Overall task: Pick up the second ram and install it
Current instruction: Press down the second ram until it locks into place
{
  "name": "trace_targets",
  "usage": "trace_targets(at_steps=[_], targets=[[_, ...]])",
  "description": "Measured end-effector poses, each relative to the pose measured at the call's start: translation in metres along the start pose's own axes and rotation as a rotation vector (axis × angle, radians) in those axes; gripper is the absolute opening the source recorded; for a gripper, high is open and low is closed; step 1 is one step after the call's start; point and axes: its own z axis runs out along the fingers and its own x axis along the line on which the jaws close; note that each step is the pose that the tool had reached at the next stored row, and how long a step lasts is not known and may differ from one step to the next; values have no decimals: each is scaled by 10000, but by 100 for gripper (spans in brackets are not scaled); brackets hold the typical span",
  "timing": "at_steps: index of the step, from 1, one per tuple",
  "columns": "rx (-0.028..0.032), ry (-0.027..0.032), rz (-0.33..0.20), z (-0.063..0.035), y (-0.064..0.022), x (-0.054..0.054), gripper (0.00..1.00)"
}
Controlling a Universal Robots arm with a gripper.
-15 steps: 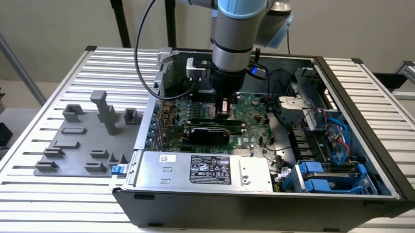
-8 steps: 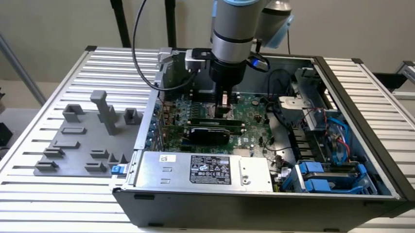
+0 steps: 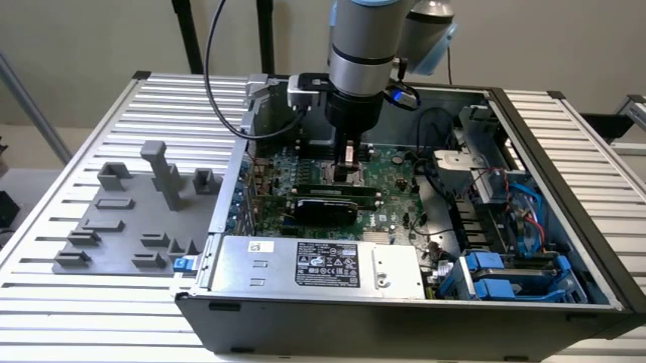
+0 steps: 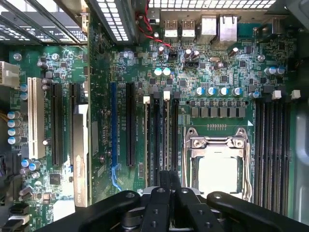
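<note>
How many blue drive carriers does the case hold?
2, both in the near corner of the case, on the exterior view's right: a front carrier, a rear carrier behind. Others may be hidden.

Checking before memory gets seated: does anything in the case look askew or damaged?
Nothing looks damaged or askew. The gripper hangs over the motherboard by the memory slots. The processor socket sits bare, without a cooler.
</note>
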Motion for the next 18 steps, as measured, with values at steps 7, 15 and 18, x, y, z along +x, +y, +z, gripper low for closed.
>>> trace_targets(at_steps=[7,15,18], targets=[[0,0,0,0,0,0,0],[0,0,1,58,-2,1,0],[1,-1,0,113,-10,1,0]])
